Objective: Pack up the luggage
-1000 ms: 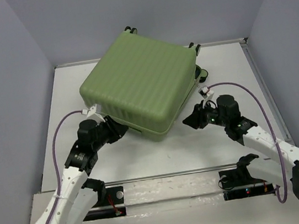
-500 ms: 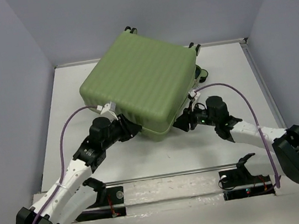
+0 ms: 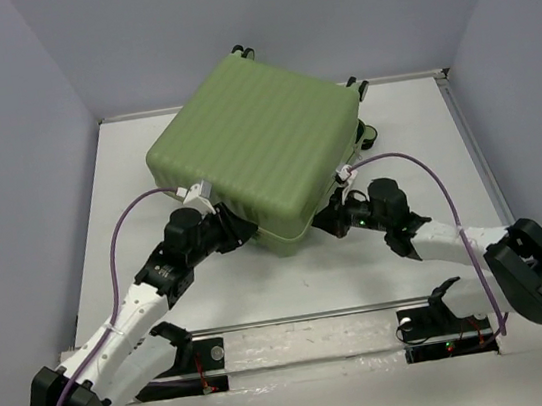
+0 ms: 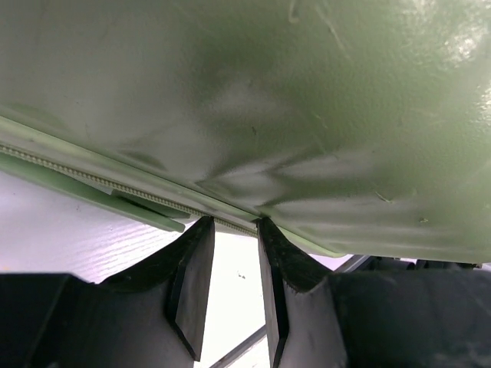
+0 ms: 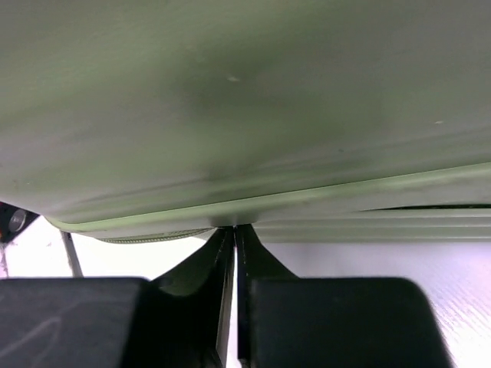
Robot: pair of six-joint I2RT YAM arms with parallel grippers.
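Against the frame of 1 second back, both arms have closed in on the luggage [image 3: 259,154]: the left pincer [image 3: 240,236] has swung in from the case's left flank, and the right pincer [image 3: 326,223], which then stood apart off the right flank, now sits tucked against the shell. The case itself lies closed, ribbed shell up, almost where it was, directly ahead of and above both sets of fingertips, its near corner jutting down between the 2 pincers. The left pincer's jaws stand a little spread, their tips up against the zip seam [image 4: 115,184] under the shell's lip, with bright table showing through the gap and nothing caught there. The right pincer's jaws are pressed together (only a hairline slit shows), tips touching the underside of the lip and pinching nothing. Bare table [image 3: 128,193] lies open outward of each pincer, left of the left 1 and right of the right 1, up to the side walls [image 3: 18,198]; behind the pincers a clear strip runs back to the arm bases.
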